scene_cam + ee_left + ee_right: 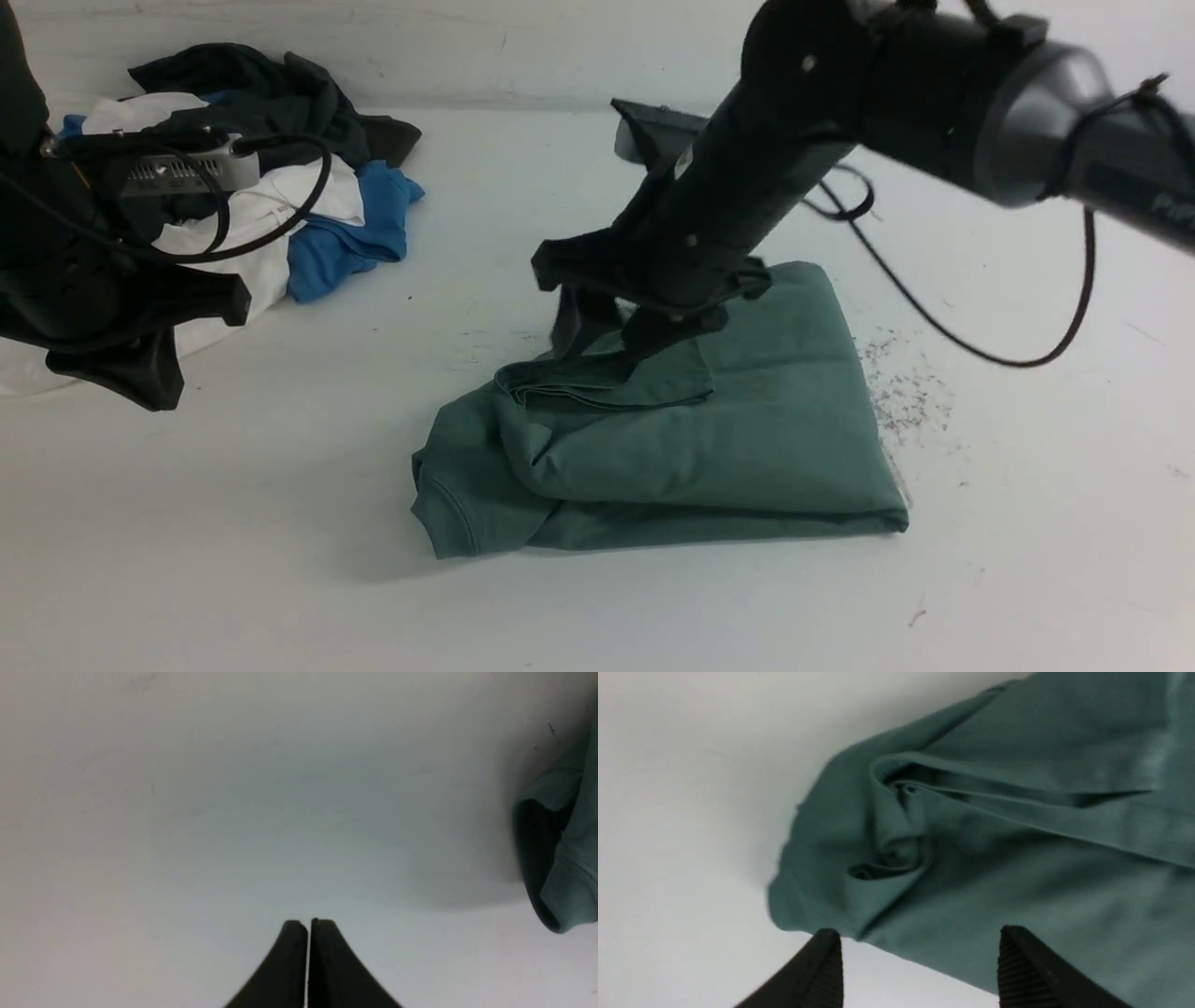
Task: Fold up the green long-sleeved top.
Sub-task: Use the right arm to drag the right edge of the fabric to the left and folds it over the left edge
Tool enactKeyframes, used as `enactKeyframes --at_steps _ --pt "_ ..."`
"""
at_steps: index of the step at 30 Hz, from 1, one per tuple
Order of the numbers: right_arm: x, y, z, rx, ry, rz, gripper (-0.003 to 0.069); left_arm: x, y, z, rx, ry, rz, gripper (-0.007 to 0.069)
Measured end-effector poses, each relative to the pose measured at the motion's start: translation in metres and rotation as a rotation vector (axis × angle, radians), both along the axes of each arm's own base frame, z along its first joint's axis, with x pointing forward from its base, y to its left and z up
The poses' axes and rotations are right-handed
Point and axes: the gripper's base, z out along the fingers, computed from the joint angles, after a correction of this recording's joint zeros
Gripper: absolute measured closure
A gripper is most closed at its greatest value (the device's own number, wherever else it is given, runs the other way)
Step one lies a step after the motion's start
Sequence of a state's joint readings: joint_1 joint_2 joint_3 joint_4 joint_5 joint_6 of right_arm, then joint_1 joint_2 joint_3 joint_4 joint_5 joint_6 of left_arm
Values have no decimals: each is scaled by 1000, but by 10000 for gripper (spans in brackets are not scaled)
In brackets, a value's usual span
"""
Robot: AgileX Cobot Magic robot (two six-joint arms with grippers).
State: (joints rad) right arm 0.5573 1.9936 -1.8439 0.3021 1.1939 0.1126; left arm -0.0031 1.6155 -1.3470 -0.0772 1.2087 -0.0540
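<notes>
Hovering over the folded green long-sleeved top (709, 439), on the table (233, 523), with the right gripper (607, 341) spread wide. Hiding its far edge behind the right arm (840, 84). Holding the left gripper (308, 924) pressed together, well apart, near a heap of other clothes (308, 215).

The front camera looks forward and down across the table (233, 523) from the robot's side. The left wrist camera (177, 173), at 10 o'clock, faces the table closely; the right wrist camera (653, 135), near 12 o'clock, hovers close above the green top (747, 420), seen in all views
</notes>
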Motion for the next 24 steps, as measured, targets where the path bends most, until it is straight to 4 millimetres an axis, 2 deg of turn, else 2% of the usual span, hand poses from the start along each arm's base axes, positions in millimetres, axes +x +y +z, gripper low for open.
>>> enactKeyframes --at_steps 3,4,6,8,9,13,16,18,20,24 --pt "13 -25 -5 -153 -51 -17 379 0 0 0 0 -2 0 629" --pt "18 -34 -11 -200 -57 -27 442 0 0 0 0 -5 0 629" --pt "28 -48 -25 -269 -45 -55 571 1 0 0 0 -6 0 629" --pt "37 -56 -39 -306 -24 -72 634 1 0 0 0 -7 1 629" --pt "42 -58 -55 -329 4 -76 653 1 0 0 -1 -7 1 629" --pt "50 -52 -97 -351 84 -64 671 1 0 0 -1 -6 1 629" --pt "56 -42 -123 -283 113 -50 671 1 0 0 -1 -6 1 629" --pt "59 -38 -123 -238 94 -45 671 1 0 0 -1 -6 1 629" --pt "67 -26 -119 -114 37 -62 673 1 0 0 -1 -6 1 629" --pt "83 -12 -98 41 -65 -104 672 1 -1 0 -8 -6 3 629"
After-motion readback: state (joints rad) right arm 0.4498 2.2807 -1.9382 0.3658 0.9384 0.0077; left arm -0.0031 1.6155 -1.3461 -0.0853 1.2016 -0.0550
